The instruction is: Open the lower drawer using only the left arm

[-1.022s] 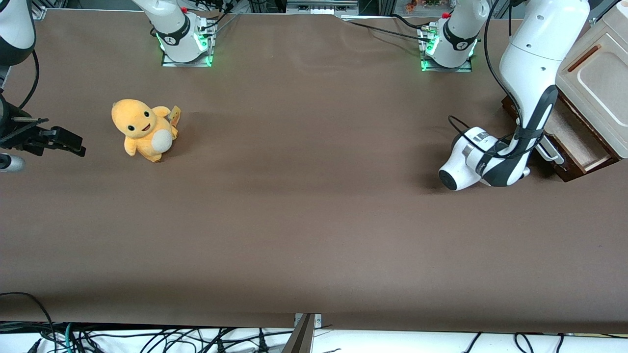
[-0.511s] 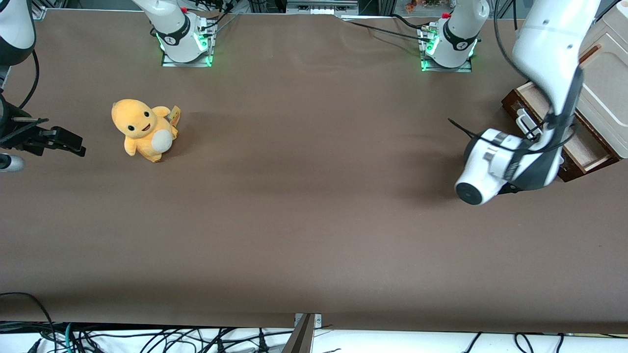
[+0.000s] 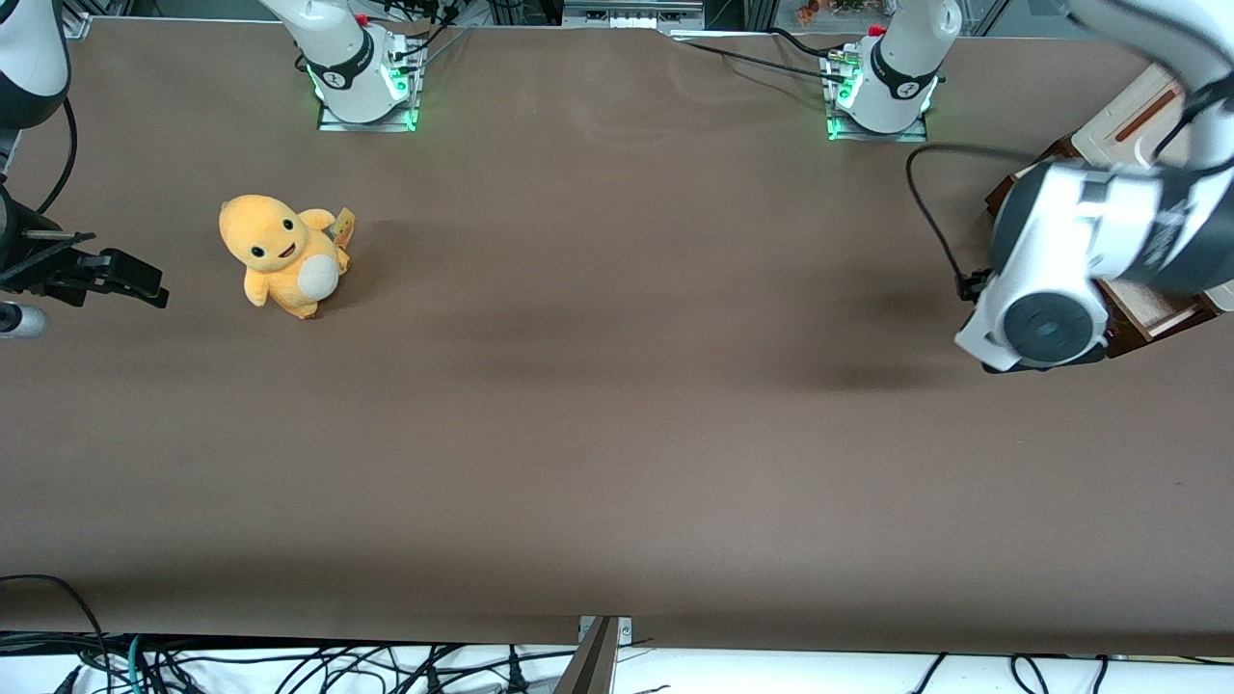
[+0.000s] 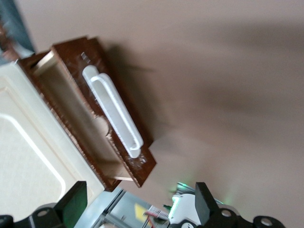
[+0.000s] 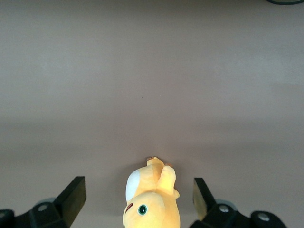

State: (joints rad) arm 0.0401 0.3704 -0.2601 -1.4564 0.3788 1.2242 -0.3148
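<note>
The lower drawer (image 4: pixel 118 123) is dark brown and stands pulled out of the small cabinet, showing its pale inside (image 4: pixel 71 109). Its white bar handle (image 4: pixel 115 112) is free. The cream cabinet top (image 4: pixel 28 156) lies above it. The left arm's gripper (image 4: pixel 140 204) is open and empty, held in the air above the drawer front, apart from the handle. In the front view the white left arm (image 3: pixel 1080 231) hangs over the cabinet at the working arm's end of the table and hides most of the drawer (image 3: pixel 1157 313); the gripper itself is hidden there.
A yellow plush toy (image 3: pixel 282 254) sits on the brown table toward the parked arm's end, also in the right wrist view (image 5: pixel 152 199). Two arm bases (image 3: pixel 364 72) (image 3: pixel 882 82) with green lights stand at the edge farthest from the front camera.
The left arm has risen from beside the drawer handle and swung up over the cabinet. The drawer stays pulled out.
</note>
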